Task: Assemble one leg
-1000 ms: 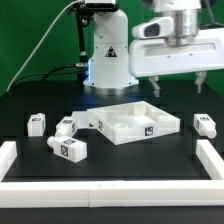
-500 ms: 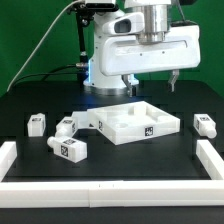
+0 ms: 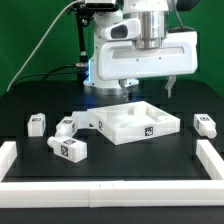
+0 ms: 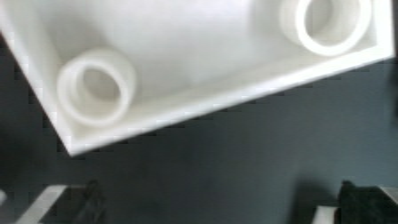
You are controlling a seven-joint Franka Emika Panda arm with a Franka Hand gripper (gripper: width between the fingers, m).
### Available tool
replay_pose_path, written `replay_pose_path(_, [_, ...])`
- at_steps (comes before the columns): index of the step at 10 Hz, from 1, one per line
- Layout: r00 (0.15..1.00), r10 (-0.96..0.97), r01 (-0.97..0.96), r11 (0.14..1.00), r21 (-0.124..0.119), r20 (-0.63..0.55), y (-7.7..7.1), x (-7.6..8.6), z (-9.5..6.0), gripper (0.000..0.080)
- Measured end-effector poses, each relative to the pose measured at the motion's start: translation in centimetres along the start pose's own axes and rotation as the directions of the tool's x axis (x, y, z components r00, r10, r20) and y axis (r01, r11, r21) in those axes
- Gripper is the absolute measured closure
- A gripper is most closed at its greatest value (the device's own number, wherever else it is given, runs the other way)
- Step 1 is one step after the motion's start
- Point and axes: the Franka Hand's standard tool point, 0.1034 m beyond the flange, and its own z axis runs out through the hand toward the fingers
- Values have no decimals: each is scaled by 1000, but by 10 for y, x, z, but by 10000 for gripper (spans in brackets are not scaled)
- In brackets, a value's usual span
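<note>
Where the black table (image 3: 170,160) runs toward the exterior view's left, three legs lie loose. The nearest leg (image 3: 70,150) is on its side, a second leg (image 3: 66,127) lies just beyond it, close by the panel's left corner, and a third leg (image 3: 37,124) sits farther left. A fourth leg (image 3: 205,124) sits apart on the exterior view's right. Between them rests the white square panel (image 3: 130,122), rim upward; the wrist view shows two round sockets (image 4: 89,88) in it. Above the panel's far side hangs the gripper (image 3: 146,89), its fingers (image 3: 171,88) spread wide with nothing between them. A white rail (image 3: 110,188) borders the table's near edge.
</note>
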Motion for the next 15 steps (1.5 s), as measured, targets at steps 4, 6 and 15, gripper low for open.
replay_pose_path(4, [995, 92, -92, 996, 4, 28, 49, -44, 16, 151])
replay_pose_path(6, [992, 127, -127, 992, 3, 29, 47, -44, 16, 151])
replay_pose_path(15, [978, -197, 200, 979, -49, 71, 86, -52, 71, 151])
